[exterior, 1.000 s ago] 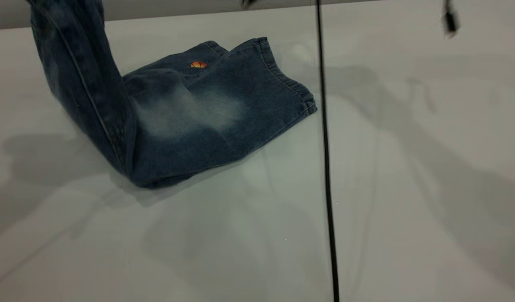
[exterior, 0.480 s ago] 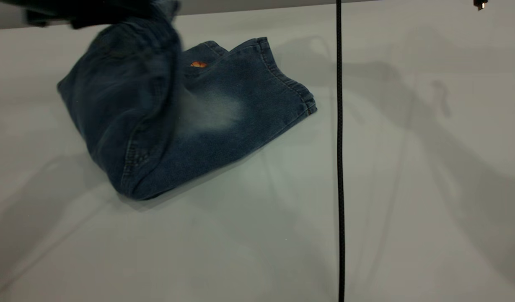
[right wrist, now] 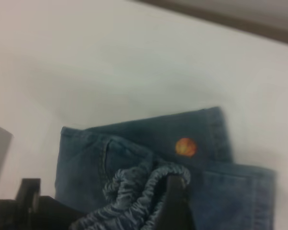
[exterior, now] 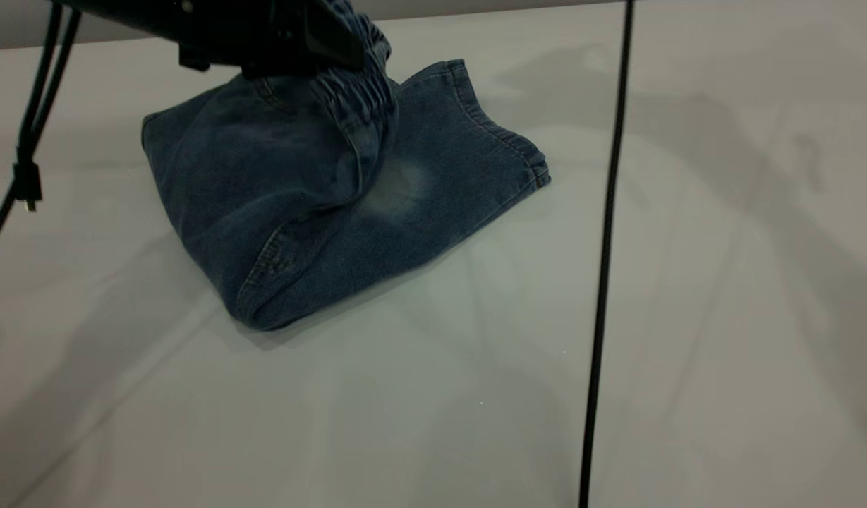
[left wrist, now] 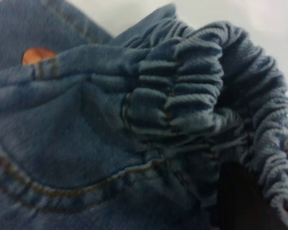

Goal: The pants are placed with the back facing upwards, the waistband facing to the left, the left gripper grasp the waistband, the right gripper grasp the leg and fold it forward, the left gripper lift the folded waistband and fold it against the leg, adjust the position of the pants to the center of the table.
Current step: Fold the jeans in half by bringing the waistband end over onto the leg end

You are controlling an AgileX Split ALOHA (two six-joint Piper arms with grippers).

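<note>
The blue denim pants [exterior: 299,212] lie folded on the table [exterior: 722,296], left of its middle. My left gripper [exterior: 348,49] hangs over their far side, shut on the ruched waistband [exterior: 359,92], which it holds bunched just above the leg [exterior: 468,155] with the pale faded patch. In the left wrist view the gathered waistband [left wrist: 201,100] fills the picture, with a dark finger [left wrist: 240,201] beneath it. The right wrist view looks down from farther off at the pants [right wrist: 230,191], the waistband [right wrist: 144,191] and the left gripper's finger [right wrist: 175,201]. The right gripper is out of view.
A black cable [exterior: 602,247] hangs down across the table right of the pants. Two thinner cables with a small plug [exterior: 27,187] hang at the left edge. An orange ball print [right wrist: 186,147] shows on the layer beneath.
My left gripper has swung the raised waistband half of the pants rightward and down over the leg. The whole bundle has slid slightly right. The hanging cable has drifted right.
</note>
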